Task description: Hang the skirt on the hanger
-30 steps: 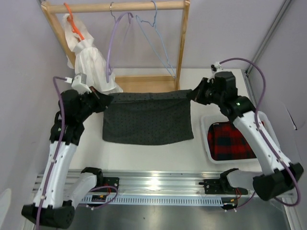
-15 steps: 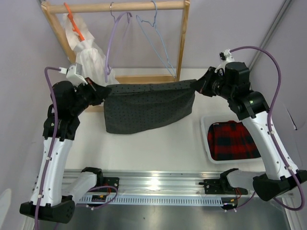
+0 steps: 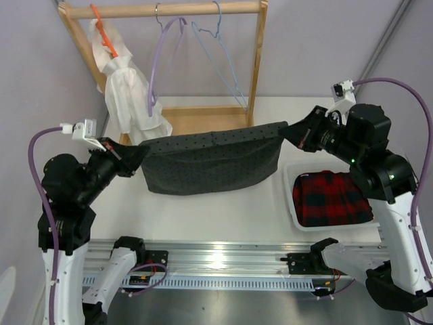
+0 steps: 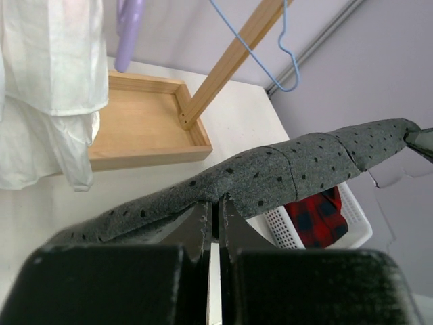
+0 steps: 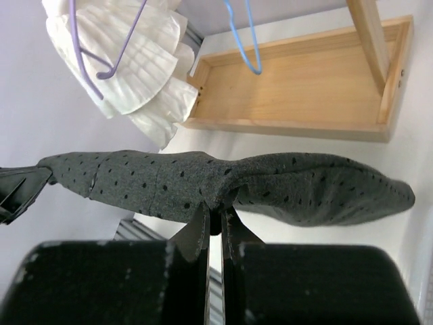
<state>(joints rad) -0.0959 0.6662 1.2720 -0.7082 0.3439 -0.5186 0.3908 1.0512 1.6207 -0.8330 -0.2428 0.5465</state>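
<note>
The skirt (image 3: pixel 213 162) has risen off the table (image 3: pixel 223 217) — left gripper (image 3: pixel 138 153) and right gripper (image 3: pixel 288 130) clamp its top corners, seemingly ready for the hanger (image 3: pixel 230 71).

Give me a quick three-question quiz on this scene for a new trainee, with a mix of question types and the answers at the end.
1. True or false: the skirt lies flat on the table.
2. Where is the plaid garment? A: in the white bin. B: on the wooden tray. C: on the orange hanger.
3. Counting the blue hanger, how many hangers are on the rail?
Key: 1 false, the left gripper and right gripper hold it stretched in the air. 2 A. 3 three.
</note>
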